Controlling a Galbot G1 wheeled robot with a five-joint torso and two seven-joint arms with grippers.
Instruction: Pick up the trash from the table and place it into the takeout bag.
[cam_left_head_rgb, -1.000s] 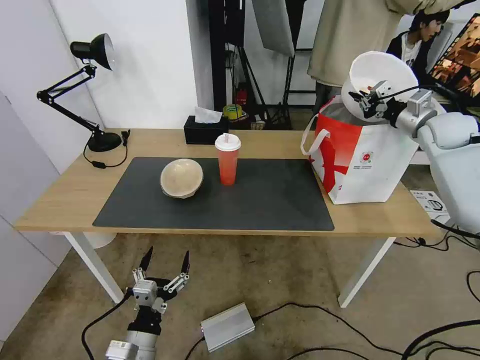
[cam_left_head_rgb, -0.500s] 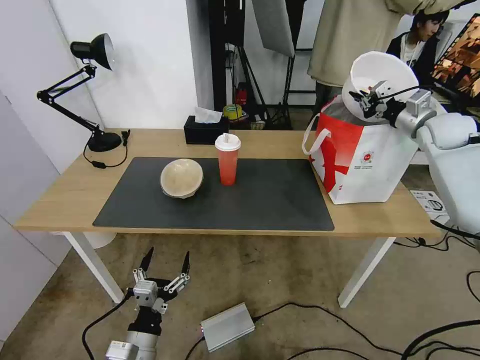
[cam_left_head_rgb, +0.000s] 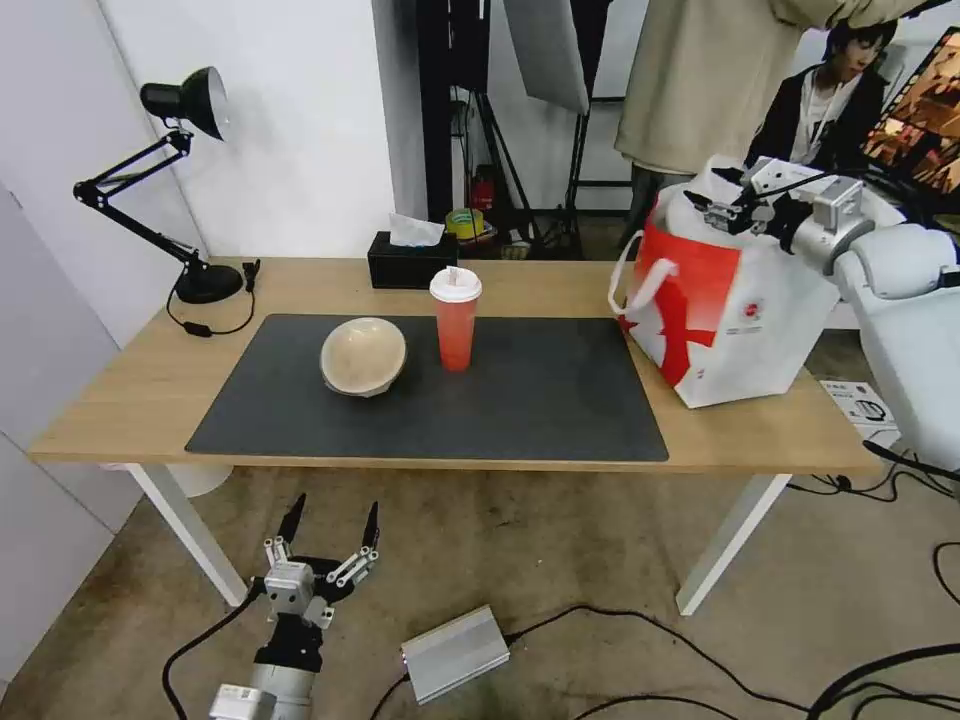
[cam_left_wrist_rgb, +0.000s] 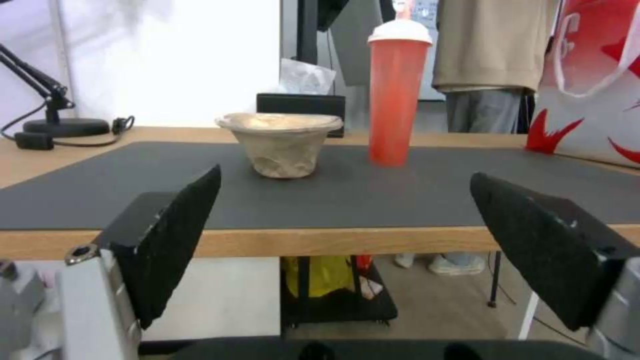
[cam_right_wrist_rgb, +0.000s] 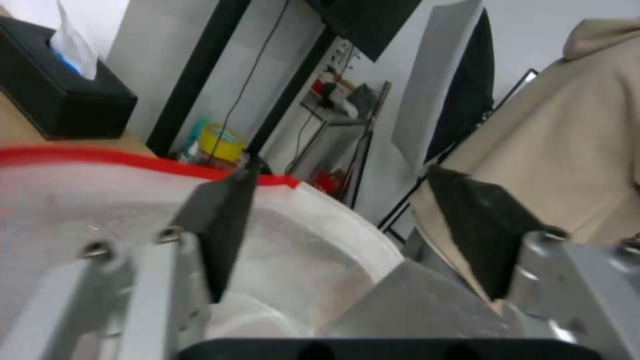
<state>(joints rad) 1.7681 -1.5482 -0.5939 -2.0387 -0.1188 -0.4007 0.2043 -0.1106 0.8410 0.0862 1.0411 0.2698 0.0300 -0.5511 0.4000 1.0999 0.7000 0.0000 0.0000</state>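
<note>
Right gripper (cam_left_head_rgb: 722, 200) fingers spread, over takeout bag (cam_left_head_rgb: 745, 320)

White bowl (cam_right_wrist_rgb: 313, 280) dropped into takeout bag (cam_left_head_rgb: 735, 320); right claw (cam_left_head_rgb: 722, 200) opened.

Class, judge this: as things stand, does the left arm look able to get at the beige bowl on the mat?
Probably yes. The left gripper hangs open below the table edge, and the beige bowl sits unobstructed on the mat, the red cup beside it.
</note>
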